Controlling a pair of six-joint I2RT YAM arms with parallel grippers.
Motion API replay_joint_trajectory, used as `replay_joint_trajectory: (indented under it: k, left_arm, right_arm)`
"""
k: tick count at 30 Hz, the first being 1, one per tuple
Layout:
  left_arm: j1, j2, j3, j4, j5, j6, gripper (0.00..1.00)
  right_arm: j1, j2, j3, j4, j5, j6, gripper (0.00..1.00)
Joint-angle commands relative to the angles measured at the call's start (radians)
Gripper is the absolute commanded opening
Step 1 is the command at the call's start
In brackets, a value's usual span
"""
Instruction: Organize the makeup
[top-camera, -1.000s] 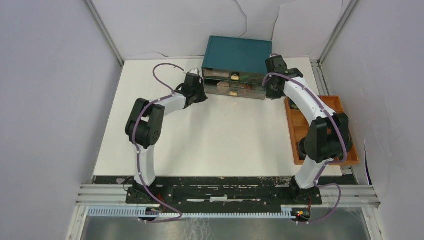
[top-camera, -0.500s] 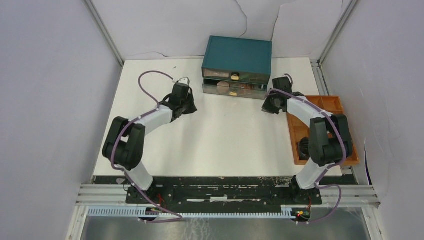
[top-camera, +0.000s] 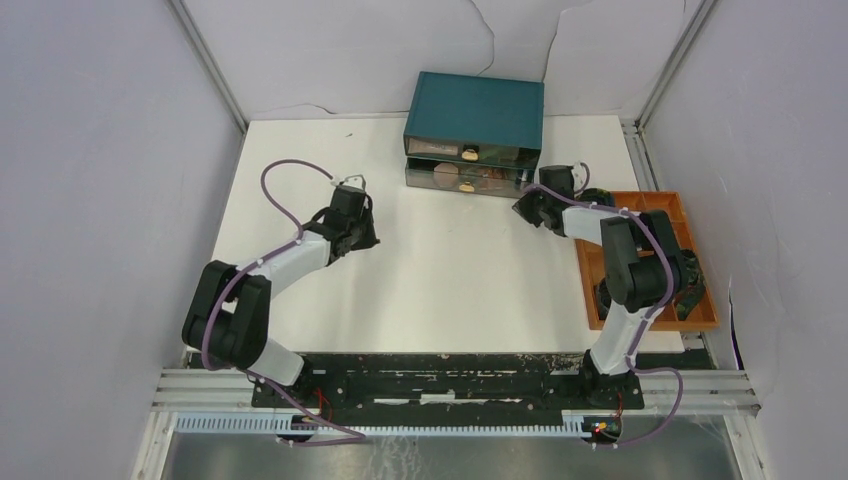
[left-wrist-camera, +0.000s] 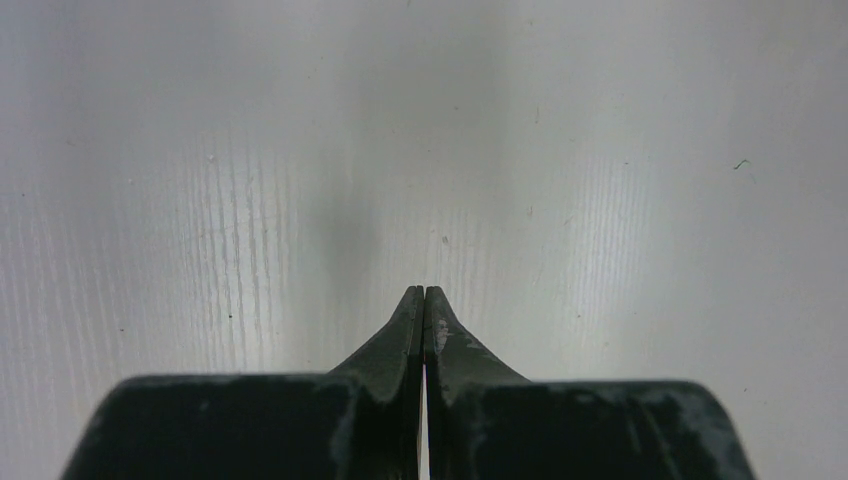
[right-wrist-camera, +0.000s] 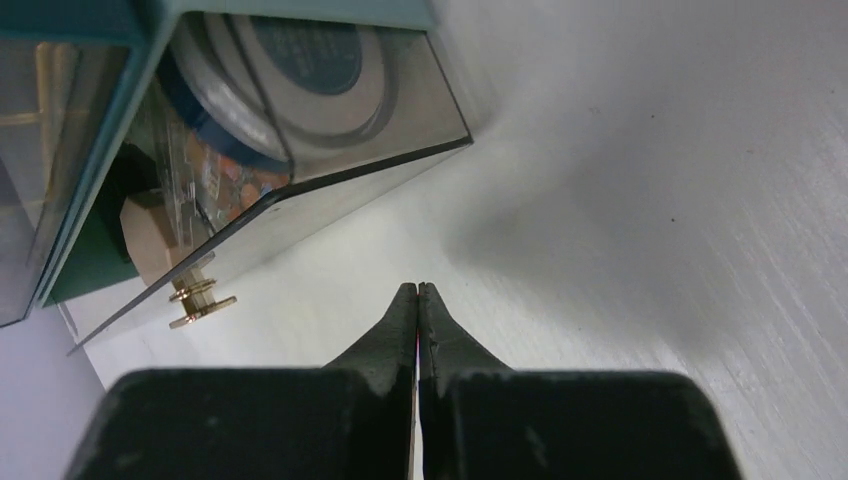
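Makeup (top-camera: 488, 180) inside clear drawers (right-wrist-camera: 330, 185) of teal box (top-camera: 475, 105) at far worktop (top-camera: 450, 270) edge (blue round compact (right-wrist-camera: 300, 55) visible through the front), left fingers (left-wrist-camera: 414, 312) pressed together over worktop, right fingers (right-wrist-camera: 405, 308) together near drawer corner, orange tray (top-camera: 688, 212) possibly holding dark item.

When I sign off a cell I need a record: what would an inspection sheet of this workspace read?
Surface: white table, middle bare, faintly scuffed.
Job's things: dark blue round compact inside a clear drawer of the teal drawer box; orange tray holds dark items, unidentifiable.
Clutter: nothing seen.
End effectors: left end effector shut, empty; right end effector shut, empty, near the drawer front.
Cables: purple cables along both arms.
Surroundings: grey walls.
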Motion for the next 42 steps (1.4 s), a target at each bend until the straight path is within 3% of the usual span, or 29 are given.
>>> replay_joint_trajectory:
  k: [1,15,25,30,33,39,41,42]
  left_arm:
    - [0.005,-0.039,-0.027,0.005,-0.024,0.053,0.04]
    - [0.011,-0.01,-0.026,0.002,-0.004,0.088,0.04]
    - [0.014,-0.012,-0.027,-0.006,0.003,0.088,0.04]
    - [0.013,-0.021,-0.018,-0.028,-0.003,0.083,0.06]
    - [0.014,-0.039,-0.007,-0.056,-0.023,0.101,0.09]
    - [0.015,-0.099,-0.006,-0.104,-0.101,0.143,0.19]
    - [0.019,-0.123,-0.011,-0.111,-0.123,0.156,0.24]
    - [0.02,-0.134,-0.013,-0.116,-0.14,0.162,0.25]
  right_arm:
    - [-0.002,0.026,-0.014,0.166,0.057,0.082,0.0]
    - [-0.003,0.2,0.104,0.328,0.109,0.136,0.01]
    - [-0.003,0.24,0.195,0.32,0.09,0.155,0.01]
    - [-0.002,0.126,0.121,0.218,0.049,0.138,0.0]
    - [0.007,0.026,0.108,0.061,-0.021,0.062,0.0]
    - [0.03,-0.199,0.122,-0.31,-0.053,-0.275,0.01]
    - [0.031,-0.281,0.105,-0.383,-0.014,-0.407,0.06]
    - [0.031,-0.321,0.089,-0.404,0.007,-0.456,0.13]
